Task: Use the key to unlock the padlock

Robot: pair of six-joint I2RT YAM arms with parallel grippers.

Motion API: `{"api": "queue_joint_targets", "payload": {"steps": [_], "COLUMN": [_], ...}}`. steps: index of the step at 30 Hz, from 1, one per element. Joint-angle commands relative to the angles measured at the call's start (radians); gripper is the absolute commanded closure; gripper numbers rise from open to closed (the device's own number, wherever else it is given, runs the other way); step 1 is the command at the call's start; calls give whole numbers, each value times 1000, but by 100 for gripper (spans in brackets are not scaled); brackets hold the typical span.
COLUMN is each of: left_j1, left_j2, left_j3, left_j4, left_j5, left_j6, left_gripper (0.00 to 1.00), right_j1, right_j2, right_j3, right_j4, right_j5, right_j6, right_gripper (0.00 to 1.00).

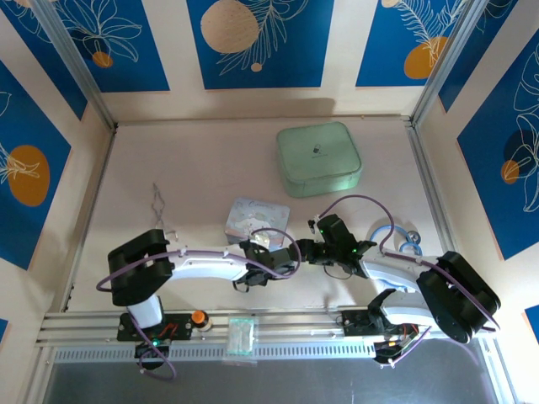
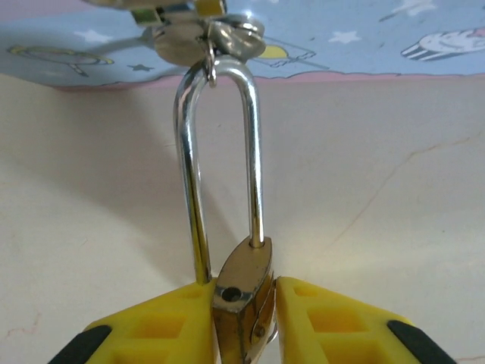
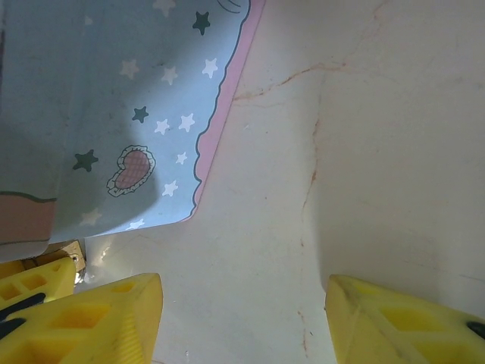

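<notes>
While the left gripper point(image 2: 244, 303) pinches the padlock point(image 2: 241, 282) (bottom centre), the right gripper point(image 3: 242, 303) gapes wide, empty.

brass padlock point(image 2: 242, 282) gripped edge-on in the left pincer point(image 2: 242, 307) — long silver shackle pointing away, the tin box's silvery clasp at its bend.

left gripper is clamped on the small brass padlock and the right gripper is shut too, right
Only the right gripper is wrong: it is open, jaws apart over the table, per the right wrist view. The left gripper does clamp the small brass padlock.
</notes>
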Motion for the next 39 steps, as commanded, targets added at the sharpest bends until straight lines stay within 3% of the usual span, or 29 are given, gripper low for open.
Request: {"api": "queue_joint_targets", "payload": {"steps": [1,7,26,27,29,30,35,39], "left_j1": [-19,-21,-67,-67,-64,-59,-22,27], "left_j2": [32,64,36,18,-31,-59,-217,-373], "left_j3": [47,57,88,77,53,43,-17,-88], "left_j4": [-73,-89,-93,-81,-54,-42,32,128], "left_j5": [-44,-35,-41,-49,-67,-72,-102,-92], "left_j6": [-14,-11,-21,-18,-12,-8,33,74], "left_gripper": [76,79,71,67,45,33,1,1], "right_j1": [9,12,19,25,42,59,129,160], "right_j2": [10,9,-21,-39,-93,-130,-271,-347], "right_j3": [-15,-23,-45,-54,-61,-63,-59,-39], "right_j4": [37,39,62,75,56,39,-44,-141], "right_j5": [-15,-13,-8,-8,28,55,132,167], "right_j6": [10,14,17,21,52,55,-36,-50], "right_gripper": [41,41,39,34,0,1,1,4]}}
